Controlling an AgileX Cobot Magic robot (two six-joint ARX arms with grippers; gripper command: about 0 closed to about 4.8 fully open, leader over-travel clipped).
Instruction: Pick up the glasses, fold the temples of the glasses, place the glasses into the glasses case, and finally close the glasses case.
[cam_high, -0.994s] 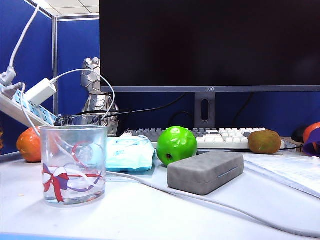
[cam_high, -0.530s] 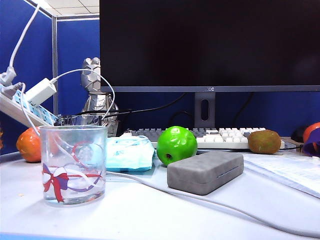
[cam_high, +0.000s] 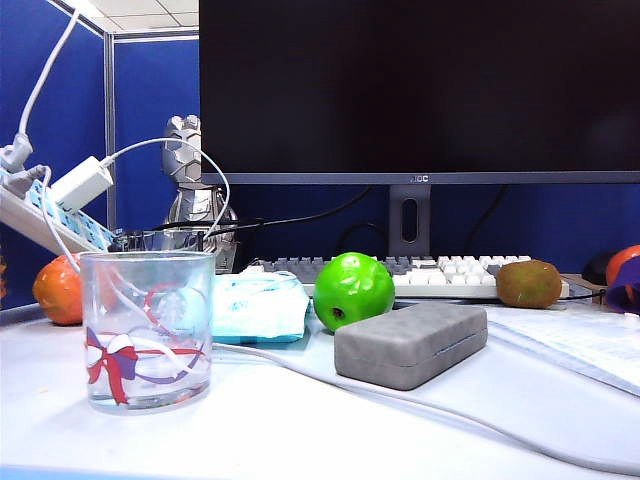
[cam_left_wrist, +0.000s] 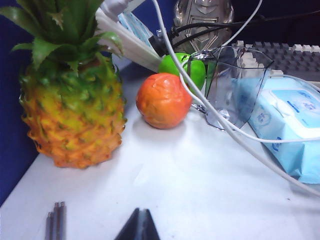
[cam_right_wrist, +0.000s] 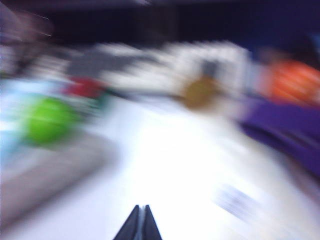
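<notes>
Seemingly shut, the case (cam_high: 411, 343) is lying at five o'clock of the apple (cam_high: 353, 289); no glasses are showing. Its felt looks light, stiff and grippy, so I'd pinch the long edges. Left gripper (cam_left_wrist: 138, 226) and right gripper (cam_right_wrist: 138, 224) are sitting pinched closed, empty. The monitor (cam_high: 420, 85) logo is too small to make out.

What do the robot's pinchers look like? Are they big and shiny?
Only the tips show. The left gripper ends in two thin black fingers that come together in a dark pointed wedge, matte rather than shiny. The right gripper looks the same: black, slim and pointed, though its picture is blurry. No cables, markings or the rest of the arms show, so their size cannot be told.
</notes>
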